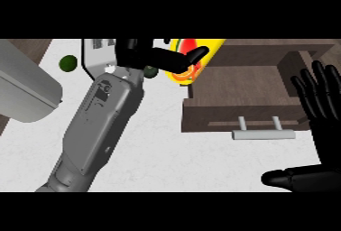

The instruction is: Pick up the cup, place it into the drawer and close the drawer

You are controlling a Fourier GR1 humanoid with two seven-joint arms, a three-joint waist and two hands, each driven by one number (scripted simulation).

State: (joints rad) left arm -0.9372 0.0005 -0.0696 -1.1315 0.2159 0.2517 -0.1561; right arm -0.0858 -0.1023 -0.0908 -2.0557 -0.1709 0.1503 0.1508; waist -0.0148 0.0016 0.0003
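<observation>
Green ball [67, 63] beside left forearm [93, 131]

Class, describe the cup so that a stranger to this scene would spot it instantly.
Find the open brown drawer at the counter's right. At its upper left corner, the left hand curls round the cup. It is the only bright yellow thing, marked with red and green.

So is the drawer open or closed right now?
Open. The drawer is pulled out from the cabinet, its inside floor visible and bare, with the front panel and handle toward the robot. The cup is not inside yet.
</observation>
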